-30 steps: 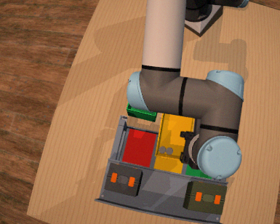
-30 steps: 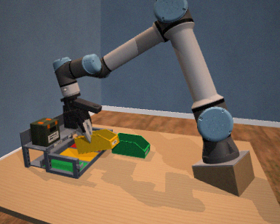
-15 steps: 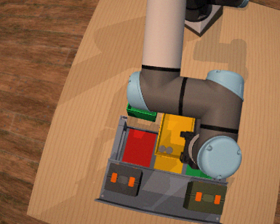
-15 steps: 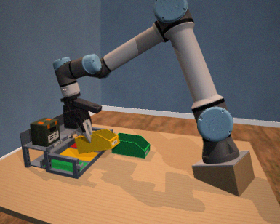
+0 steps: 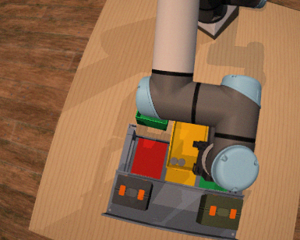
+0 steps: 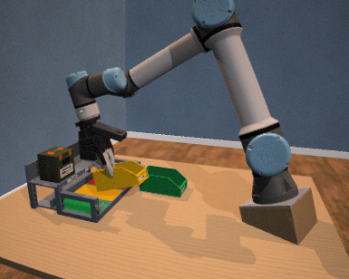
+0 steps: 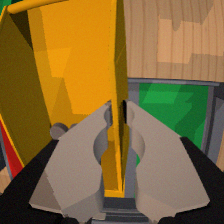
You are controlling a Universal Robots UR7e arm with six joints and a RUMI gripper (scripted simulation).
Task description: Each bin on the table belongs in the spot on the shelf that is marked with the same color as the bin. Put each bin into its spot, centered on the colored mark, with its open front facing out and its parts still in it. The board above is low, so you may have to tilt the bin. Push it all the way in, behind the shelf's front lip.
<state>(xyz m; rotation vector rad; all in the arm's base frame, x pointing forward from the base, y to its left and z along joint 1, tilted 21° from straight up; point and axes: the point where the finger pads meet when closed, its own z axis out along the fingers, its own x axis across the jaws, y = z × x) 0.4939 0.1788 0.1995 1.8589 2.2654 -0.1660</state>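
My gripper (image 6: 111,174) (image 7: 119,101) points down and is shut on the side wall of the yellow bin (image 5: 189,137) (image 6: 120,177) (image 7: 82,60). The bin is tilted, its labelled front end raised and facing the robot base, sticking out past the shelf's front edge. Its rear is over the yellow mark (image 5: 180,178), part of which shows behind it. Grey round parts (image 5: 178,161) (image 7: 59,131) lie inside at its rear. The green bin (image 5: 151,121) (image 6: 162,182) stands on the table before the shelf. The red mark (image 5: 149,159) is uncovered; the green mark (image 5: 209,184) (image 6: 76,206) (image 7: 175,110) is partly hidden.
The grey upper board (image 5: 173,202) at the shelf's back carries a dark box (image 5: 132,192) and an olive box (image 5: 221,212) (image 6: 56,164). The shelf's side frame (image 5: 126,150) stands left of the red mark. My forearm partly covers the green bin in the top view.
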